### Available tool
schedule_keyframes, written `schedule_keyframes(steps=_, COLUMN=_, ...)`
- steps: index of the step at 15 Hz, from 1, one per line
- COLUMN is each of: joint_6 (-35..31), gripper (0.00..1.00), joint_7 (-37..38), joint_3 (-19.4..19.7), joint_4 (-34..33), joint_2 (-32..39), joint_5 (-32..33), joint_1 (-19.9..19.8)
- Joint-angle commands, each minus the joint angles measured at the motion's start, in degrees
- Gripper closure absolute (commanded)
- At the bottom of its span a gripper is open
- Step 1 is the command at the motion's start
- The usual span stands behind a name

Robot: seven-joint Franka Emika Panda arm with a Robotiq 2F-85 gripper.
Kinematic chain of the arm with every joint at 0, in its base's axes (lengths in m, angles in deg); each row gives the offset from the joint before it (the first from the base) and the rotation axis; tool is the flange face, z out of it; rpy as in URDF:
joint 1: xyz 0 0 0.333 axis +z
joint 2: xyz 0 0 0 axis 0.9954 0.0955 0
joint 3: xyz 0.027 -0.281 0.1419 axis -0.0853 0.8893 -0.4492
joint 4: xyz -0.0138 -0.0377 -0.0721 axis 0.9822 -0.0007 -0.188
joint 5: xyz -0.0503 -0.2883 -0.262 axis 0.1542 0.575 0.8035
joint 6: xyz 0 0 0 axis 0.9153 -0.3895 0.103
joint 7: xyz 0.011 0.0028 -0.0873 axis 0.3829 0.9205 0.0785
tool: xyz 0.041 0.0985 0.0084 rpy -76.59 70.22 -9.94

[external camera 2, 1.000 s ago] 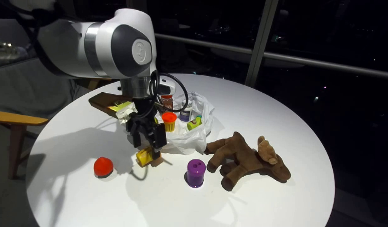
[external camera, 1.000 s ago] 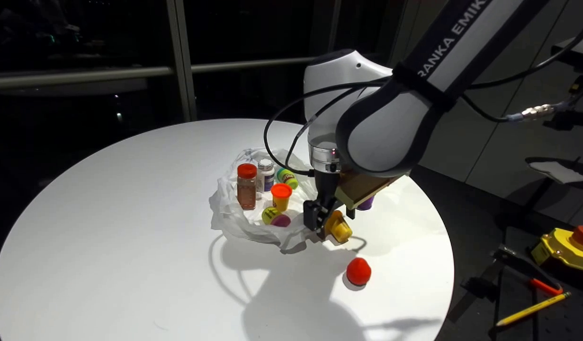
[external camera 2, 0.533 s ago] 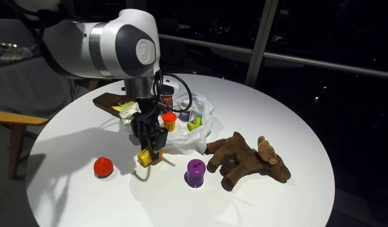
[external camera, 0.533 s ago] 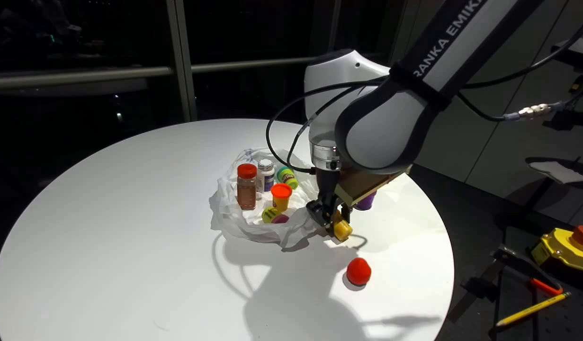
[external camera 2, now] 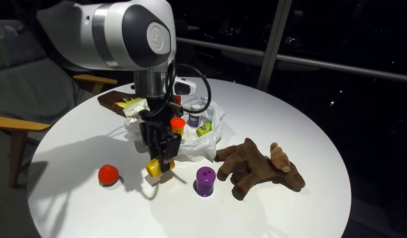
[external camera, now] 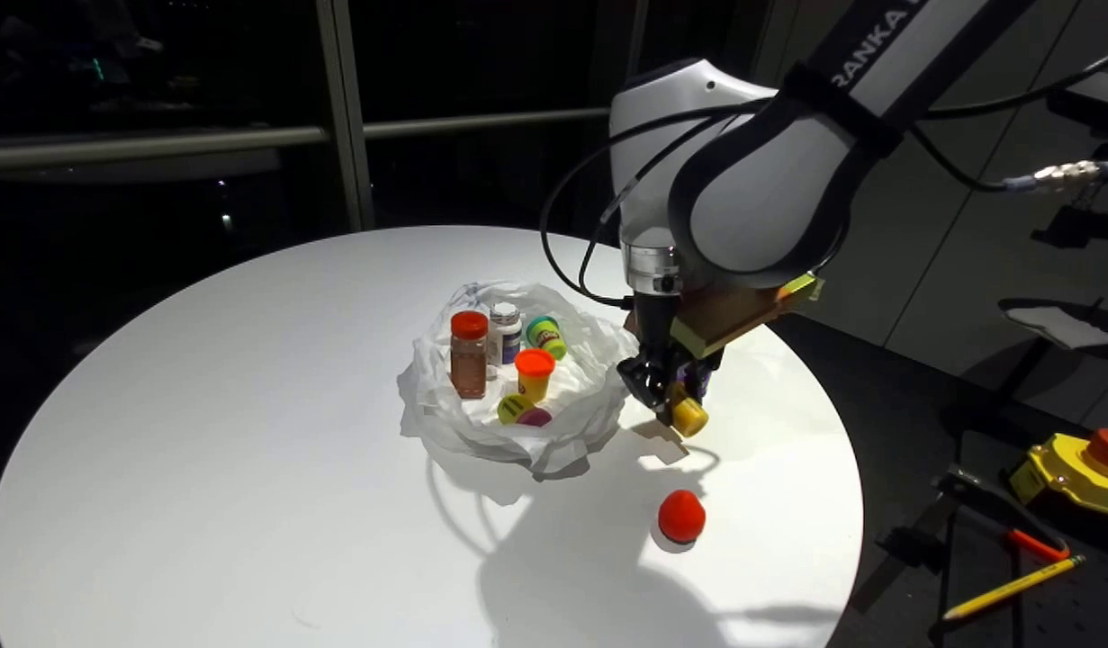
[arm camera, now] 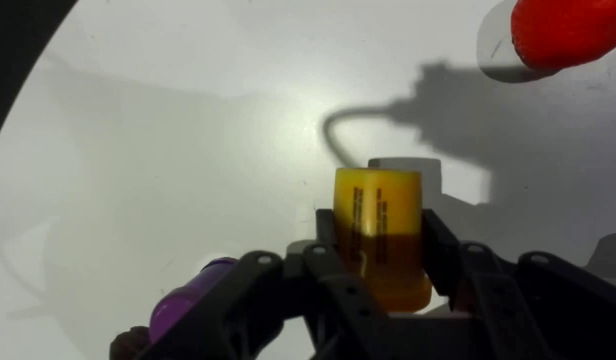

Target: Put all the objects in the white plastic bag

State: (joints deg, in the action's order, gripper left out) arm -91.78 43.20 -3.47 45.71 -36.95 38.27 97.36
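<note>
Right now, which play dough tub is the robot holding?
The yellow tub clamped between the fingers, outside the white bag. The orange-lidded tub, the green tub and the yellow-and-purple one are all inside it.
</note>
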Motion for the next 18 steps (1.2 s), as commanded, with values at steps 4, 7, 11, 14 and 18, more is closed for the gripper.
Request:
schedule_keyframes(steps=4, joint_6=7.09, gripper=0.81, joint_7=0.06, joint_3=-2.31, joint_4=0.19, joint_2=-12.24, joint_5=1.91, joint_1=-0.53)
schedule_keyframes(steps=7, joint_6=3.72, gripper=0.81, joint_7=2.89, joint_3=-4.44, joint_4=-3.54, joint_2=-10.34, joint_5=1.81, joint_1=-0.4)
schedule_keyframes(steps=11, joint_6=4.43, gripper=0.81, joint_7=7.61, joint_3=-5.42, joint_4=-10.66, joint_2=-2.5, joint_5=1.12, joint_1=-0.12)
schedule_keyframes(steps=14, joint_6=4.93, gripper=0.81, joint_7=11.63, joint_3=-4.48, joint_4=-16.12, joint_2=3.34, joint_5=0.99, joint_1=0.61)
schedule_keyframes(steps=18, joint_6=4.94, gripper=0.81, joint_7=15.89, joint_3=-2.02, joint_4=-22.61, joint_2=8.87, joint_5=2.09, joint_1=1.65)
